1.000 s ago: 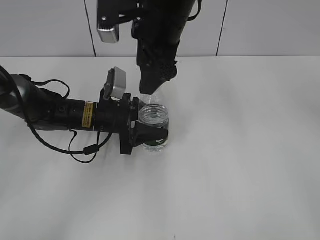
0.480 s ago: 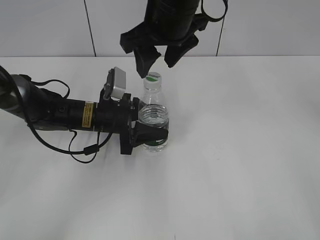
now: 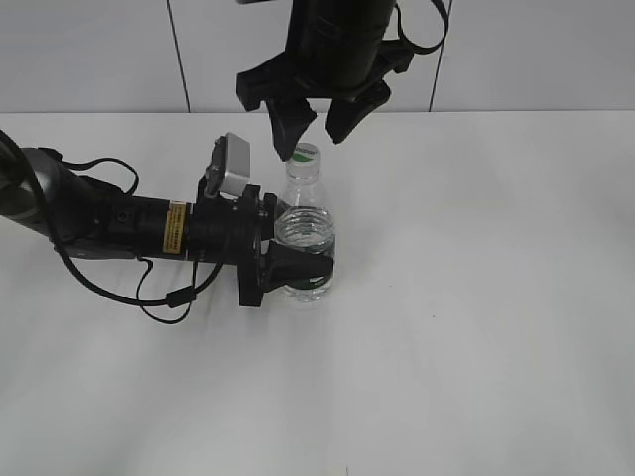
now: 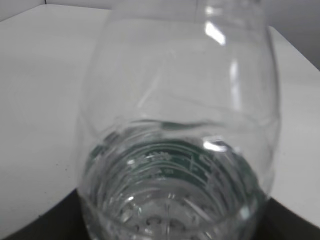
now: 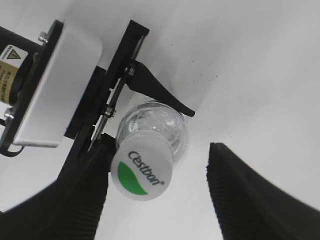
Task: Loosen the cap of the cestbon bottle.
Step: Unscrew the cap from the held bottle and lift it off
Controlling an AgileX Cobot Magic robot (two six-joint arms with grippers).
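The cestbon bottle (image 3: 305,238) stands upright on the white table, clear with a dark green label low down. My left gripper (image 3: 298,266) is shut on its body from the left; the left wrist view shows the bottle (image 4: 175,150) filling the frame. The white cap (image 3: 306,153) with its green half sits on the neck. My right gripper (image 3: 313,129) hangs open just above the cap. In the right wrist view the cap (image 5: 141,170) lies close to the left finger, with a wide gap to the right finger of the gripper (image 5: 155,190).
The left arm (image 3: 119,223) lies along the table at the left with a looping cable (image 3: 169,297). A tiled wall (image 3: 516,55) stands behind the table's far edge.
My right gripper was open wider over the cap one second ago. It has closed a little and turned, so the cap shows. The left gripper and bottle have not moved.
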